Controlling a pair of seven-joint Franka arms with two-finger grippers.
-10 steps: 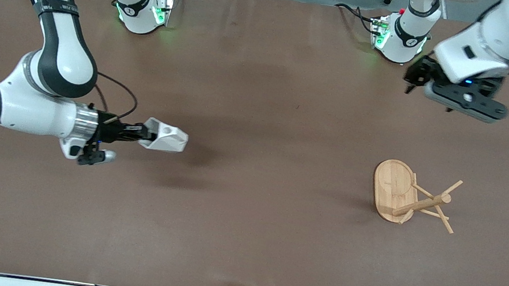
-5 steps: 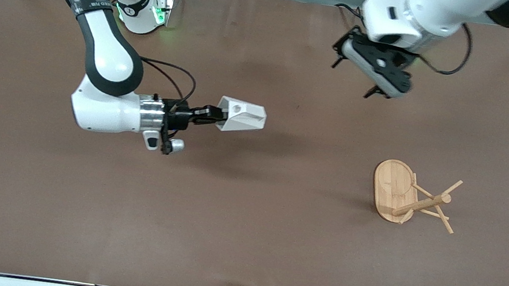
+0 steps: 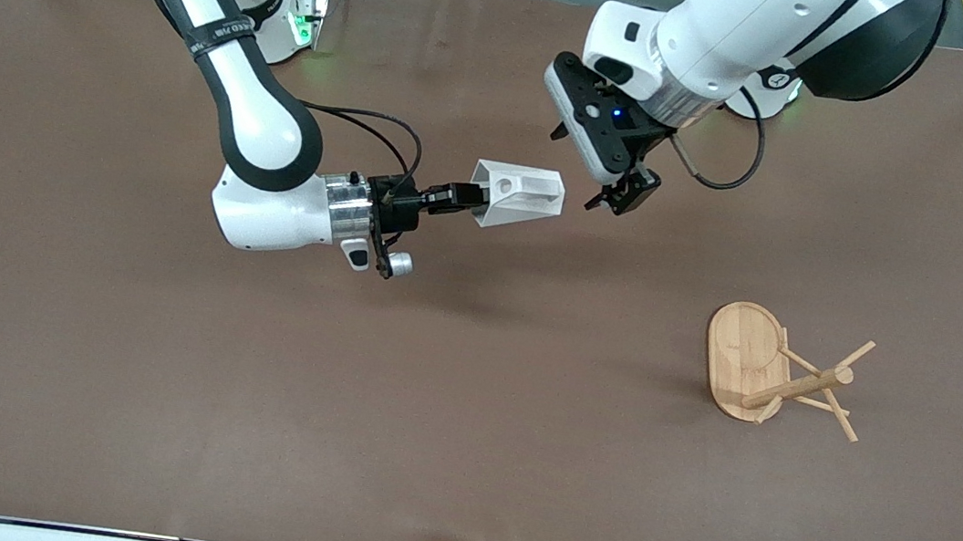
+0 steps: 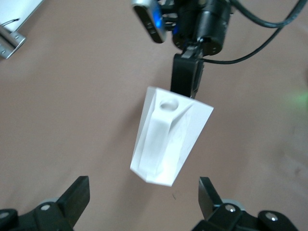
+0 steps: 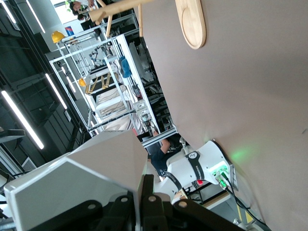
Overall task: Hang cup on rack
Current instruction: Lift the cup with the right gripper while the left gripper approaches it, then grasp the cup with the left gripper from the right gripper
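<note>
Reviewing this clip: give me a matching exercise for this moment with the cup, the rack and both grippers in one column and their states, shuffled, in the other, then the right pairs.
Column one:
1. cup
2. rack
3. left gripper
4. right gripper

Column two:
A. stands on the table toward the left arm's end, pegs bare
B. fingers open, holding nothing, close to the cup's narrow end
C. held up in the air on its side, over the middle of the table
D. fingers shut on the cup's open end

Pairs: 1-C, 2-A, 3-B, 4-D
</note>
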